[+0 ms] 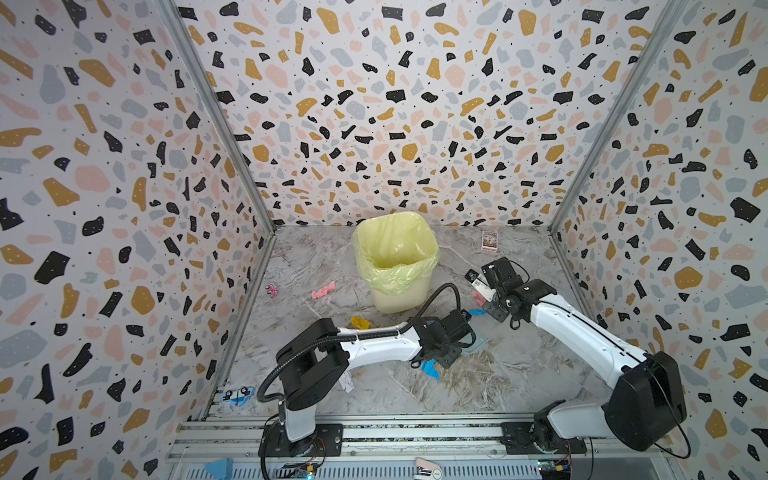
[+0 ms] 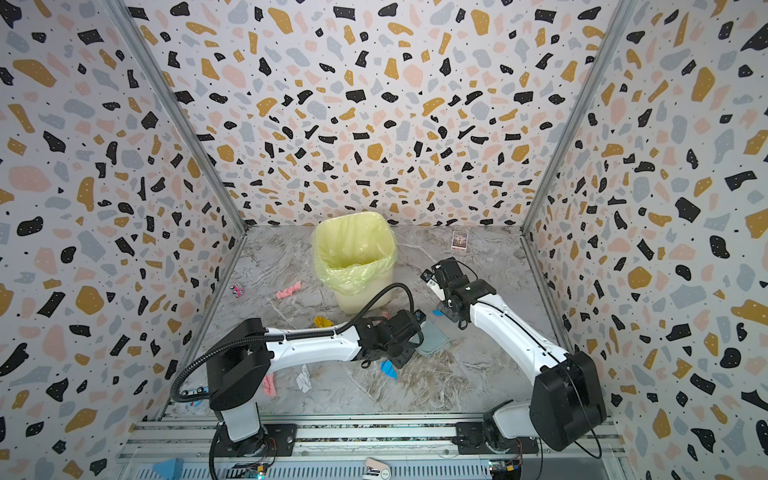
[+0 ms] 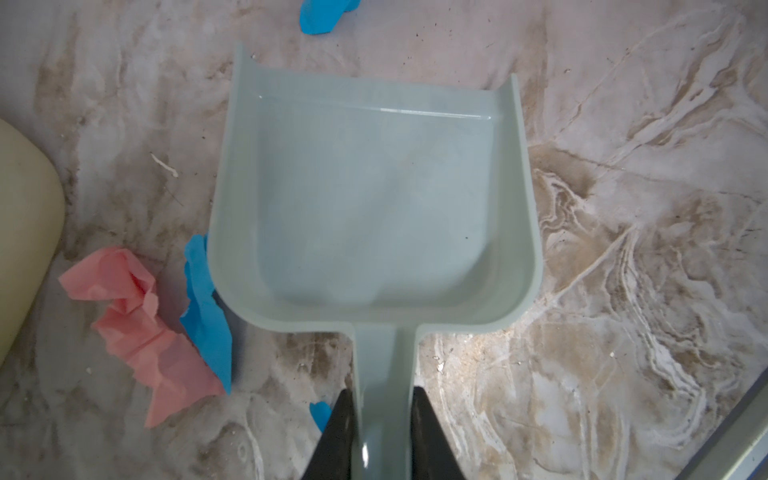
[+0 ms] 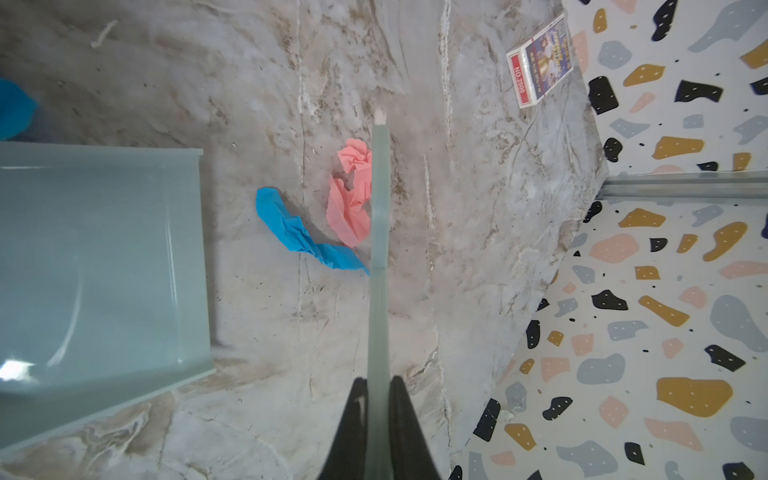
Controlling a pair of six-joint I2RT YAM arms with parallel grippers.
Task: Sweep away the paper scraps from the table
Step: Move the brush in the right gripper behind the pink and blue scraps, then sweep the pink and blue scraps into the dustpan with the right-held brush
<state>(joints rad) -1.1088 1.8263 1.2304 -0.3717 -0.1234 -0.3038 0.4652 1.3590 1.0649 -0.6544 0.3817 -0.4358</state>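
While the left gripper (image 3: 382, 401) pinches the handle of a pale blue-green dustpan (image 3: 374, 199), its black jaws pressed against either side, the pan lies flat on the table (image 3: 623, 249) with nothing inside it. The right gripper (image 4: 378, 388) has its jaws clamped on a thin pale-green tool (image 4: 380, 208) (seen only edge-on, so its shape cannot be told) that reaches out over the marble. Two of the paper scraps sit between tool and pan: a pink scrap (image 4: 351, 195) right beside the tool and a blue scrap (image 4: 299, 237) just next to it, with bare table between them and the dustpan's open front lip. In both top views more scraps are scattered on the table: a second pink one (image 1: 323, 289) left of the lined bin (image 1: 395, 257), a yellow one (image 1: 360, 322) behind the left arm, a blue one (image 1: 430, 369) under the left wrist, and a white one (image 2: 303, 379) nearer the front rail. A printed card (image 1: 489, 240) lies by the back wall, well apart.
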